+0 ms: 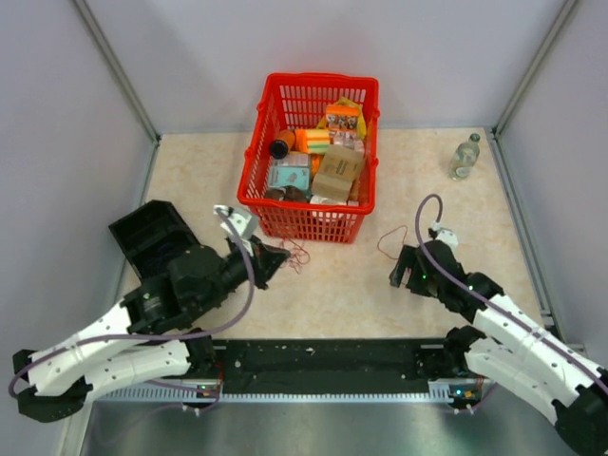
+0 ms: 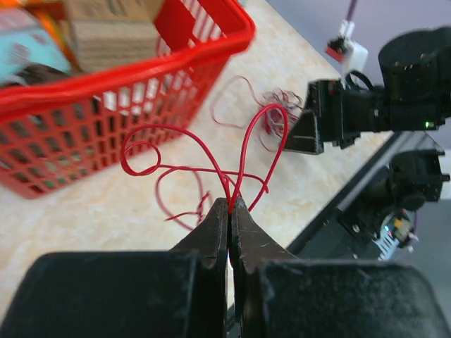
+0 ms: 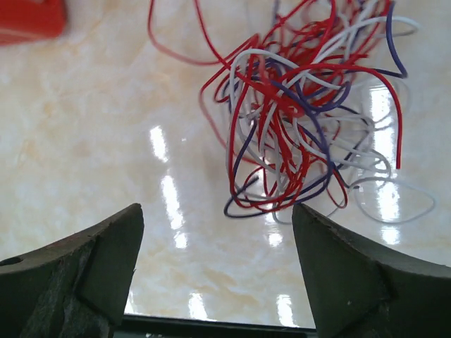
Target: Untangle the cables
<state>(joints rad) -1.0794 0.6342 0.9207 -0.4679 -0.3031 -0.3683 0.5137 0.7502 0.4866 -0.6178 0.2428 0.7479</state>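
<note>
Left tool (image 2: 230, 204): clenched, pinching a red wire (image 2: 239, 165) at its very tips; the wire's loops spring out ahead of it.
Right tool (image 3: 217, 211): released, jaws wide apart with nothing between them.
Wires: the tangle (image 3: 296, 105) of red, whitish and dark strands lies on the table (image 1: 332, 304) at the right, just beyond the right tool's tips. The held red wire is at the left, near the basket (image 1: 249, 171).
Risk, left: we judge the tip grip thin, so a pull could let the wire slip, or a loop could catch in the basket's grid.
Risk, right: closing into the bundle would likely take several strands together and tighten the knot.
Risk, both: we cannot tell whether the held wire joins the tangle. If it does, pulling would drag the whole clump.
</note>
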